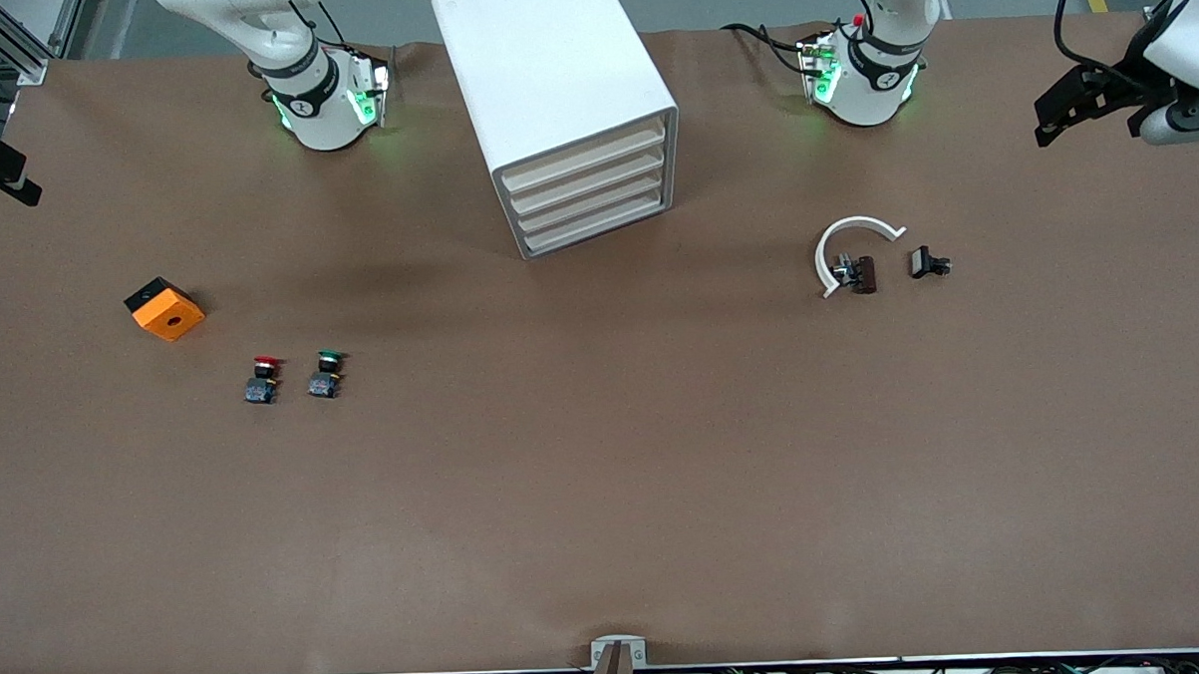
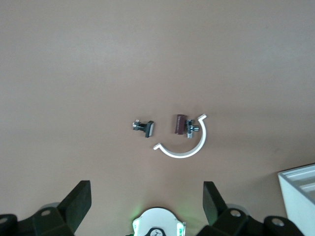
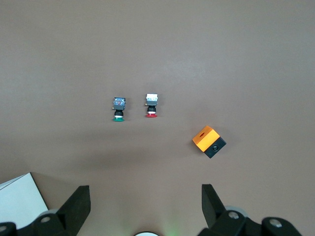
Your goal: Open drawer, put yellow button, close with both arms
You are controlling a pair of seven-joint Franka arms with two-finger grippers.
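With both the left tool (image 2: pixel 146 204) and right tool (image 3: pixel 145 204) gaping empty and the yellow button visible, grabbing the red-capped button (image 1: pixel 263 379) is the risk.

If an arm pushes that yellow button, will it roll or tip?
The yellow button looks squat and flat-sided, so it would probably slide, not roll. It seems small and plastic, likely light; an off-centre push might spin it.

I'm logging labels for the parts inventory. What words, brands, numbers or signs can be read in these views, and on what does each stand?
None can be read.
Right arm's base: a dark round mark on its band, too small to read.
Left arm's base: a like mark, too small to read.
Cabinet, yellow button, red button, green button: no lettering shows.
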